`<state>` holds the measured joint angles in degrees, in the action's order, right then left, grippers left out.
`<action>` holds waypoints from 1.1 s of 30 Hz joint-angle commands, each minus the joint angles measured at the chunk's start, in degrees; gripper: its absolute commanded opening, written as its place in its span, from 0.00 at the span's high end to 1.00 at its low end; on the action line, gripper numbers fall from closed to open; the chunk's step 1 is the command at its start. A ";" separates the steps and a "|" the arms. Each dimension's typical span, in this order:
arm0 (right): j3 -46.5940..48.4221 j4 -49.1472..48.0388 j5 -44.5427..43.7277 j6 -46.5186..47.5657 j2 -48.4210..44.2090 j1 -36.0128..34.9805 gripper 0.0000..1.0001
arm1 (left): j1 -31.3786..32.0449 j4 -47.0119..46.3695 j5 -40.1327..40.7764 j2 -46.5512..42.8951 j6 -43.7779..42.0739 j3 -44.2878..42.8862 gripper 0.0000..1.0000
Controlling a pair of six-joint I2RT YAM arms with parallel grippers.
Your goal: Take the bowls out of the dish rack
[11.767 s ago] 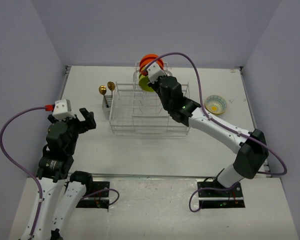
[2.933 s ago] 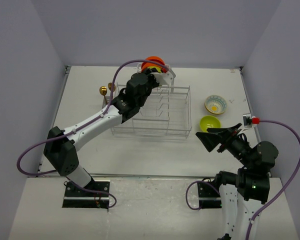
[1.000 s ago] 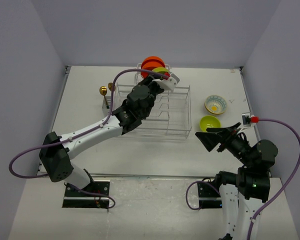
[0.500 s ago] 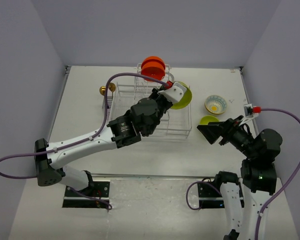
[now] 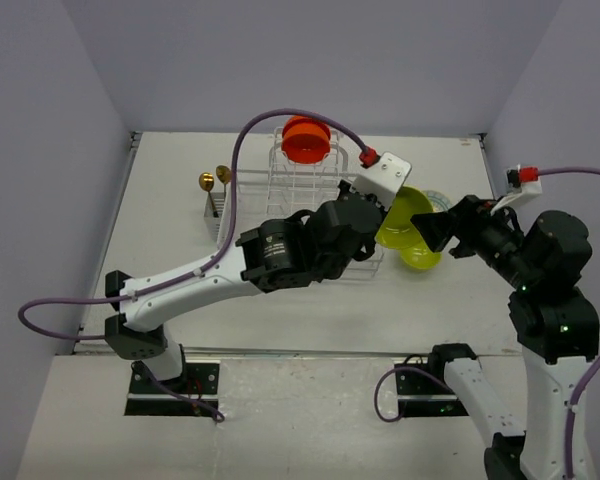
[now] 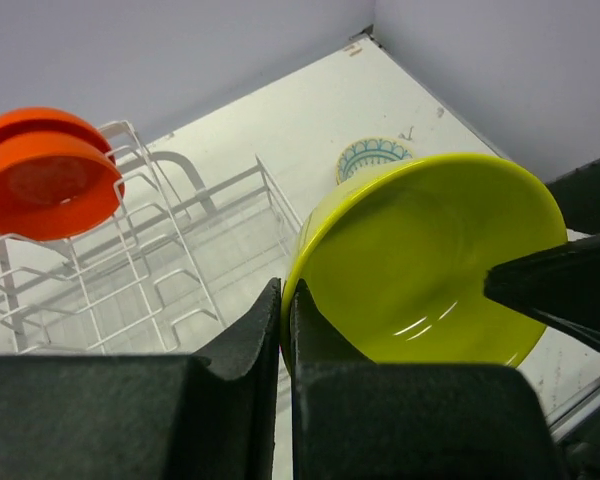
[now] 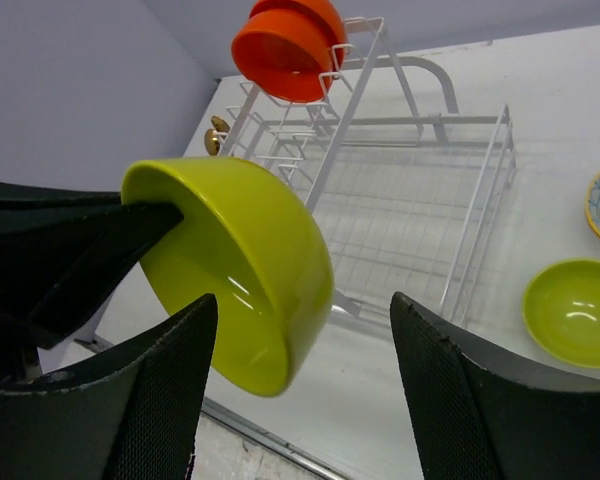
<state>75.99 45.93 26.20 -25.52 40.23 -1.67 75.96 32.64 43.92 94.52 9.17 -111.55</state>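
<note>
Lime-green bowl (image 5: pixel 402 215) hangs tilted in the air past the right end of the dish rack (image 5: pixel 270 195), its rim clenched in my left gripper (image 6: pixel 283 320). My right gripper (image 5: pixel 448 228), spread wide and empty, faces it from just beside, on the side away from the rack. A second green bowl (image 7: pixel 576 310) sits below on the table (image 5: pixel 170 230), so I judge set-down room there to be tight.

Left arm (image 5: pixel 195 280) stretched far across to the right, wrist raised. Left gripper (image 6: pixel 285 300) jaws pinched tight on rim of lime-green bowl (image 6: pixel 430 260), which is held tilted in the air. Right arm (image 5: pixel 545 300) upright, elbow bent. Right gripper (image 5: pixel 445 230) jaws spread wide, pointing left toward the bowl.
</note>
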 commanded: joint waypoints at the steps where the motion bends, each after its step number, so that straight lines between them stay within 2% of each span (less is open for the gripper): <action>1: 5.82 7.32 -10.54 4.24 3.18 -3.33 0.30 | 0.33 11.37 3.54 4.70 8.93 -8.93 1.00; 5: 9.96 10.40 -15.02 5.65 7.92 -5.79 0.43 | 0.33 11.84 1.17 6.91 9.90 -11.33 1.00; 8: 11.99 12.33 -22.74 6.18 10.91 -9.48 0.59 | 0.33 11.30 1.43 6.55 10.52 -11.93 1.00; 10: 12.87 13.92 -30.92 6.01 13.38 -13.68 0.69 | 0.33 12.26 2.92 6.90 11.22 -13.08 1.00; 12: 12.70 14.19 -34.79 5.66 15.04 -17.12 0.74 | 0.33 12.97 3.36 6.91 11.40 -13.87 1.00; 16: 11.47 13.57 -37.26 4.25 16.99 -21.35 0.73 | 0.24 11.04 3.01 5.59 11.31 -12.21 1.00; 19: 10.50 11.90 -37.19 3.46 16.99 -22.85 0.82 | -0.02 11.47 3.89 5.67 11.05 -12.55 1.00; 24: 9.18 9.18 -34.11 2.40 15.06 -23.20 0.77 | -1.61 11.74 3.98 4.89 11.40 -10.89 1.00; 29: 6.99 7.24 -28.23 1.53 13.91 -23.11 0.73 | -2.31 7.88 4.06 2.25 12.01 -5.53 1.00; 33: 4.18 6.37 -27.96 1.44 13.48 -23.11 0.72 | -2.31 5.95 4.33 1.11 11.93 -4.39 1.00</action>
<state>81.89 54.81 -3.31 -23.16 53.82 -24.71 73.89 44.91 46.72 99.42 19.20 -116.31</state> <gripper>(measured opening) 0.277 0.029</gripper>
